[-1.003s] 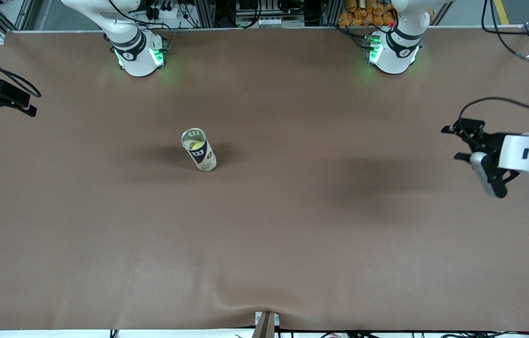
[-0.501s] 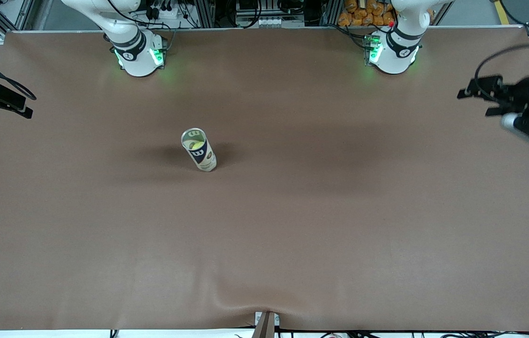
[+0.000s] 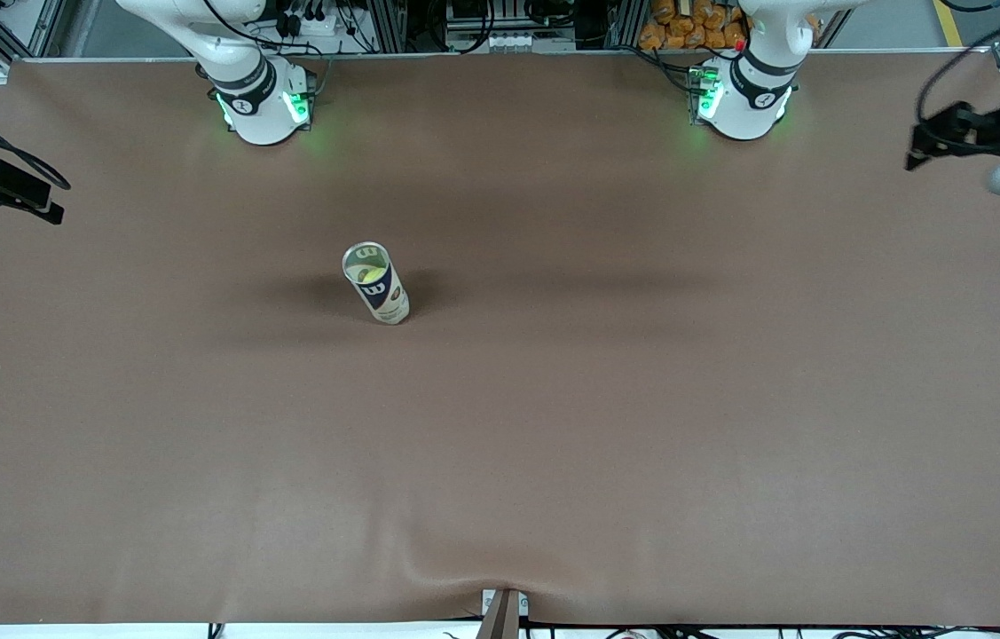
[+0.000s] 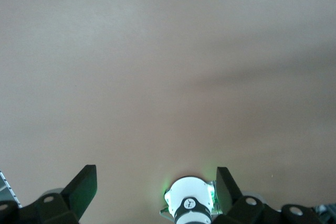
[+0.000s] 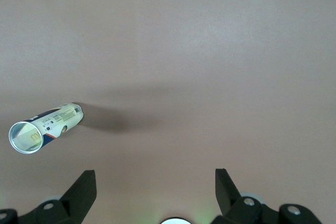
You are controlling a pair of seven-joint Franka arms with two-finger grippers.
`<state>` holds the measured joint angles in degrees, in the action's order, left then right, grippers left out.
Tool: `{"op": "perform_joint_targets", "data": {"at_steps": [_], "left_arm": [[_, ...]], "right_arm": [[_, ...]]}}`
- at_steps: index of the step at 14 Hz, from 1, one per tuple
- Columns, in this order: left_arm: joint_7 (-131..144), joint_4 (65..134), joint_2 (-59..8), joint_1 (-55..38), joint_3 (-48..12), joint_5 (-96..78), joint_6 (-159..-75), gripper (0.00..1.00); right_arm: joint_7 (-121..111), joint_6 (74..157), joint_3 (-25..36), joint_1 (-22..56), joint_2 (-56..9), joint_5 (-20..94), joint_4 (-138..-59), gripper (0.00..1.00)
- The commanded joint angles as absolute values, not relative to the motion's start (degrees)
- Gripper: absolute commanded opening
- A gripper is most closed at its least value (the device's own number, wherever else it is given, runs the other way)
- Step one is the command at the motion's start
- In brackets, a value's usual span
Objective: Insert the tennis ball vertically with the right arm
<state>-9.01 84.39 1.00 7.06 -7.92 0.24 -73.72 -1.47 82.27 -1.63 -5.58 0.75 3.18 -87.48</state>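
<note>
Since the right hand (image 3: 51, 200) hangs spread and empty, its two fingers (image 5: 84, 190) standing wide apart with nothing between them, the insertion looks already made, and the step in hand is, by my judgement, a clean withdrawal. In the front view this hand is over the rim of the tabletop (image 3: 606, 426) at about nine o'clock, well apart from the tennis ball can (image 3: 375, 284). The can stands upright on the brown cover, a little toward ten o'clock from the middle, at the right arm's end. Its mouth is open, and the yellow-green tennis ball (image 3: 369, 273) shows down inside it; no loose ball lies anywhere on the cover. To do this step well, the right hand should keep its height and its distance, so that neither finger nor cable brushes the tall, narrow can, which would probably tip at a light knock. Any path back should run around the can rather than over its mouth. The left hand (image 3: 921, 146), likewise spread and empty, waits over the tabletop's corner at about two o'clock, near its own base and far from the can.
</note>
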Motion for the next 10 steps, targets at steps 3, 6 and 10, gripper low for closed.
{"op": "perform_joint_targets", "data": {"at_steps": [3,6,10], "left_arm": [[1.3,88.1,5.4,6.7,-7.7,-0.7,-77.8,1.0],[1.3,93.3,5.9,5.4,-6.3,-0.7,-84.9,1.0],[1.3,101.1,8.4,4.9,-4.8,-2.6,-92.1,1.0]], "right_arm": [[-1.7,82.3,-2.1,-6.2,1.1,3.2,-87.8,1.0],[-1.7,82.2,-2.1,-6.2,1.1,3.2,-87.8,1.0],[-1.7,82.9,-2.1,-6.2,1.0,3.1,-87.9,1.0]]}}
